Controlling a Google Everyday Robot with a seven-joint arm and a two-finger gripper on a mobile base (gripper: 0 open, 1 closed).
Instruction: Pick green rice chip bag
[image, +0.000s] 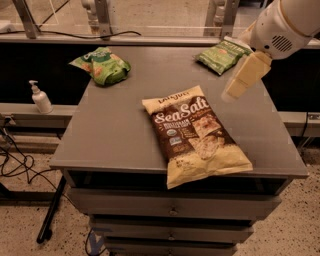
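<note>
gripper (239, 86), its opening impossible to tell, hangs tilted downward near the green rice chip bag (220, 56).

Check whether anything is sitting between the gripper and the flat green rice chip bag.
Nothing visible does. The gripper hovers just front-right of the flat green rice chip bag at the grey table's back right, only bare tabletop between them. The brown Sea Salt chip bag lies toward the front, off that path.

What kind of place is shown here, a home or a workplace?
Probably a robot lab or test area: a grey drawer cabinet, loose cables on the speckled floor, a pump bottle on the ledge. The gripper hovers above the cabinet's right side.
</note>
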